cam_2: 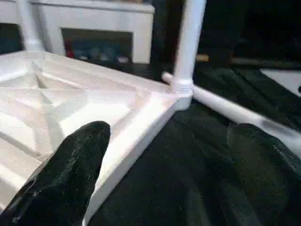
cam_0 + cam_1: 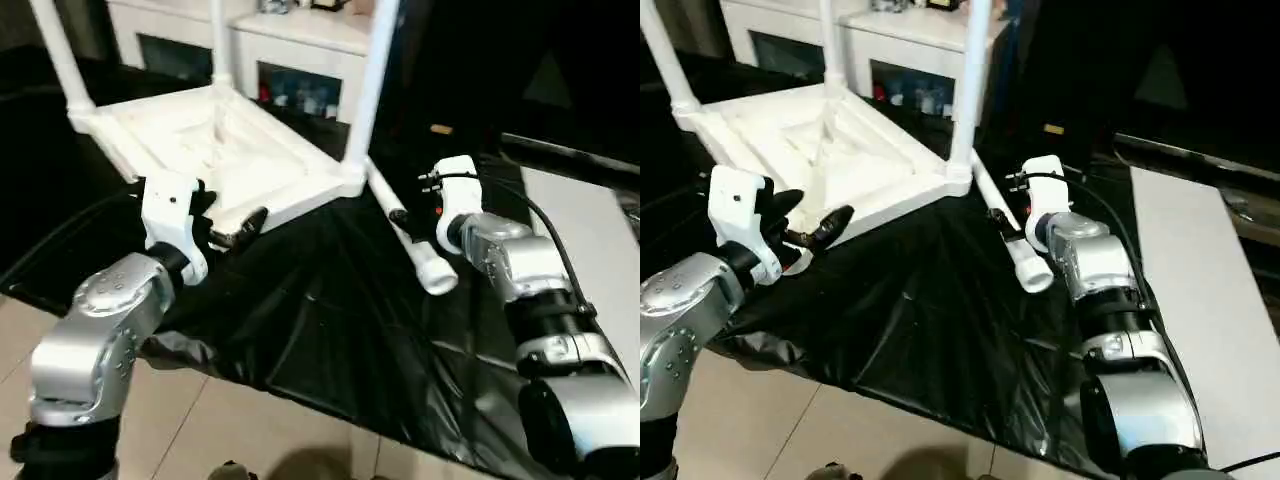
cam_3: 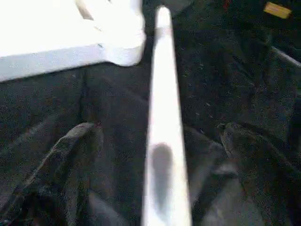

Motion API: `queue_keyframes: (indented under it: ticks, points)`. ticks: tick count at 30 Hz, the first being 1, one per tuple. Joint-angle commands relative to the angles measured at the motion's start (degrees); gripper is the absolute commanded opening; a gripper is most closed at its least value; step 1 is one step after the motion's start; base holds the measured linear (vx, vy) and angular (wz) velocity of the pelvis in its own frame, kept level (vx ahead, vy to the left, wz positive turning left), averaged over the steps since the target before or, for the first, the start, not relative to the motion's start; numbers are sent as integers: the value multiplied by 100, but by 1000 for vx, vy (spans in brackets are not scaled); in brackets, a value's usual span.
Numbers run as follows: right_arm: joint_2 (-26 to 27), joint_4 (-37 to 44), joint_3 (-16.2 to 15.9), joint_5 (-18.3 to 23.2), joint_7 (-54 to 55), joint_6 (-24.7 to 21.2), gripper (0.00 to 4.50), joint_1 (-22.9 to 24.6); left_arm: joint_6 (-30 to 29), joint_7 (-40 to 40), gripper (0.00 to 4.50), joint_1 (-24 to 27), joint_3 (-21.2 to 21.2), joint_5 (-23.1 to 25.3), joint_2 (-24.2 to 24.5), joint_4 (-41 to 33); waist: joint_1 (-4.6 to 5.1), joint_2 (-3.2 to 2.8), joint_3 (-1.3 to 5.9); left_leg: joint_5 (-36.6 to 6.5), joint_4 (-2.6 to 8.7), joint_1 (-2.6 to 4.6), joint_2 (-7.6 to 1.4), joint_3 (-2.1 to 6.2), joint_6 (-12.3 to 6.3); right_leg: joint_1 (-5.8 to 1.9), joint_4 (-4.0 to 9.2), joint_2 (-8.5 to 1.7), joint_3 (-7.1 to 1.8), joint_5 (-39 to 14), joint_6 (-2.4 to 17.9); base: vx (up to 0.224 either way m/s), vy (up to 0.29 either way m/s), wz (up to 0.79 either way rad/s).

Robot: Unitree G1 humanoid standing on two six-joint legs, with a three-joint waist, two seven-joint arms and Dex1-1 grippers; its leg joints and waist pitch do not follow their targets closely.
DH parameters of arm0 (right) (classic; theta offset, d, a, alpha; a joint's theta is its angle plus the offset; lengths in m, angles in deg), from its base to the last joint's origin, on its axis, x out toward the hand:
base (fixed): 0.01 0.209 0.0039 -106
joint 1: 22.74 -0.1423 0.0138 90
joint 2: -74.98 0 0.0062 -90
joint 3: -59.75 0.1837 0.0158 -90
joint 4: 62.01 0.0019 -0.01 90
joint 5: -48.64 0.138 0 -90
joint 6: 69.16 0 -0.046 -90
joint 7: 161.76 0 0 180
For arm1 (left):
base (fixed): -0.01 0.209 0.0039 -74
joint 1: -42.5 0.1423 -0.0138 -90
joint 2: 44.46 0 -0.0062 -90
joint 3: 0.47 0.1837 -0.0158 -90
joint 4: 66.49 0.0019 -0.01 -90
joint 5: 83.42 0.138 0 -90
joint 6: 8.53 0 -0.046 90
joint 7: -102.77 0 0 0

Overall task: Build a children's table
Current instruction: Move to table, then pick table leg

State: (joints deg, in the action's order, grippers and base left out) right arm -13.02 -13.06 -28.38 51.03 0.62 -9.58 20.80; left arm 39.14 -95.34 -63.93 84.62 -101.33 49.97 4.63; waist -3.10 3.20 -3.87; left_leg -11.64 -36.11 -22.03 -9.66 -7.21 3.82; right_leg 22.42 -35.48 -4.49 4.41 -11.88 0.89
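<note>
Tabletop [image 2: 235, 150]: lies upside down on the black sheet [image 2: 330, 320] over the counter, ribbed underside up, three legs standing upright in corner sockets.
Loose leg [image 2: 412, 237]: lies flat on the sheet, thin end beside the near right corner socket, thick end toward the robot.
Left end effector [image 2: 232, 222]: at the tabletop's near edge, fingers [image 1: 70, 174] wide apart, one over the rim, gripping nothing.
Right end effector [image 2: 1012, 215]: fingers spread on either side of the loose leg, not clamped on it.
White cabinet [image 2: 300, 50]: behind the tabletop.
</note>
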Motion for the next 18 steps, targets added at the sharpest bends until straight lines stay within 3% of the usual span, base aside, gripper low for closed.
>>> queue_keyframes:
  ticks: [1, 4, 8, 9, 10, 13, 14, 15, 18]
  points:
    - [-37, -411, 35, -90, 91, 274, 450, -211, 0, -357, 447, -49, 326, -27, 164, -97, 45, -130, 328, -2744, 585, 138, -250, 112, 484, -162, 632, -426, -139, -3156, 256, 0, 0, 0]
    - [-10, -1232, 84, -62, 21, 466, 450, -592, -101, -876, 447, 90, 623, -276, 366, -415, 77, -124, 307, -2884, 619, 128, -295, 99, 515, -173, 604, -430, -82, -2797, 461, 0, 0, 0]
    - [15, -1895, 69, -35, -305, 518, 450, -866, -207, -1185, 447, 183, 852, -286, 613, -563, 108, -109, 277, -3052, 561, 177, -269, 80, 477, -108, 669, -473, -39, -3326, 404, 0, 0, 0]
    - [22, -2013, 77, -20, -388, 532, 450, -913, -230, -1233, 447, 198, 874, -320, 650, -594, 125, -69, 269, -3065, 556, 165, -269, 83, 464, -117, 693, -486, -5, -3500, 335, 0, 0, 0]
    - [24, -2256, 78, -17, -560, 486, 450, -1021, -281, -1319, 447, 210, 913, -382, 740, -651, 127, -112, 254, -3125, 556, 173, -274, 89, 489, -116, 714, -480, 35, -3591, 279, 0, 0, 0]
    - [9, -2463, 61, -30, -697, 518, 450, -1112, -314, -1421, 447, 222, 944, -426, 829, -700, 142, -165, 247, -3532, 626, 185, -336, 115, 554, -140, 652, -436, 106, -3310, 337, 0, 0, 0]
    - [-16, -2572, 17, -59, -818, 488, 450, -1159, -363, -1484, 447, 239, 943, -484, 871, -748, 145, -96, 240, -3582, 639, 191, -348, 105, 549, -138, 660, -431, 114, -3293, 339, 0, 0, 0]
    - [-28, -2646, -4, -78, -872, 485, 450, -1190, -390, -1513, 447, 246, 943, -514, 891, -771, 123, -135, 226, -3659, 648, 208, -350, 103, 568, -138, 646, -446, 111, -3309, 361, 0, 0, 0]
    - [-90, -2859, -52, -156, -899, 501, 421, -1279, -404, -1566, 450, 281, 965, -528, 950, -835, 128, -154, 187, -3911, 684, 224, -360, 82, 605, -129, 654, -417, 191, -3500, 301, 0, 0, 0]
